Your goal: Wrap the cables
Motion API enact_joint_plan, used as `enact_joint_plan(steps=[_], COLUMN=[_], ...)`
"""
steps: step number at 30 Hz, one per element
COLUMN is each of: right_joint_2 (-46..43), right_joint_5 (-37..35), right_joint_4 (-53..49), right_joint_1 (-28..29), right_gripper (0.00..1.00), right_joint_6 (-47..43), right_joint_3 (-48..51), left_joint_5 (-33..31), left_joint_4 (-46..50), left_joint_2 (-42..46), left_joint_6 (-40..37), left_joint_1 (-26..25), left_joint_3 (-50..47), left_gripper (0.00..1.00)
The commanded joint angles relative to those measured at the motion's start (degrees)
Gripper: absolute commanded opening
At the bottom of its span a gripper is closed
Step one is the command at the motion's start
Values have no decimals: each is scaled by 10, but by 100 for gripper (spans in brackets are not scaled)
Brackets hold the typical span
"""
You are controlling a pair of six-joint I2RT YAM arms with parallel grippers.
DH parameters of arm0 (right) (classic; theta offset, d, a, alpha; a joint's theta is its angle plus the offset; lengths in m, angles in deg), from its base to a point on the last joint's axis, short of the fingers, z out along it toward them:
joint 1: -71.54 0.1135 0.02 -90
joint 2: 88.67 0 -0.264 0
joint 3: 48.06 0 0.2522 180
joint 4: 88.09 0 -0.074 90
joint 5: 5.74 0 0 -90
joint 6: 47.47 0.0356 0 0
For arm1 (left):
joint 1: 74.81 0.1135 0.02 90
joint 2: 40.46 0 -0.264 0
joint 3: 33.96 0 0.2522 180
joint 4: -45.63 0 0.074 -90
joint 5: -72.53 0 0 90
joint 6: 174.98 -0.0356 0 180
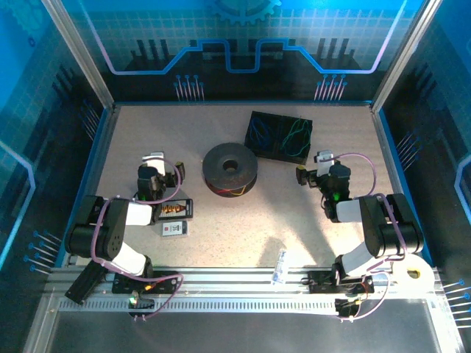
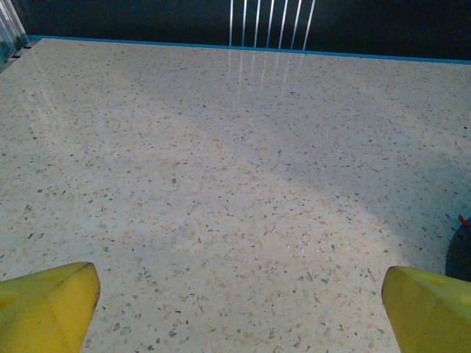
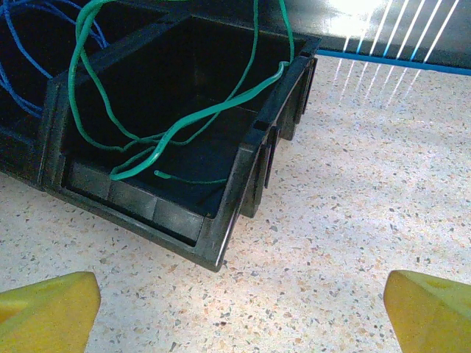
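Cables (image 3: 184,121) apparently just beyond right hand (image 3: 239,290).

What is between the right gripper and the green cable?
In the right wrist view, bare speckled table lies ahead of the right gripper, then the front wall of the black bin; the green cable rests inside.

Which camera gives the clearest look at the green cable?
Right wrist: the green cable fills the frame close-up, its loops lying inside the black bin. Top external shows it as faint thin green lines in the bin's right compartment.

Green cables (image 3: 176,129) in black bin (image 3: 221,228)
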Motion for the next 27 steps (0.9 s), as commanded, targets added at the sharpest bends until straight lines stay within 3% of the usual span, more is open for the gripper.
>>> enact_joint_plan(steps=[1,27], right_joint_2=[-5,-7], right_joint_5=[5,6], right_joint_4=[1,10], right_joint_1=[-4,-1], right_gripper=[100,100], right_joint_6=[2,-1], right_joint_3=[-9,-4], left_joint_5=[11,-3], left_joint_4=[-3,-13], left_joint_2=[-5,2], left_joint_6=[-14,-18], left_joint_1=[4,1], left_joint_3=[11,3], left_gripper=[99,99])
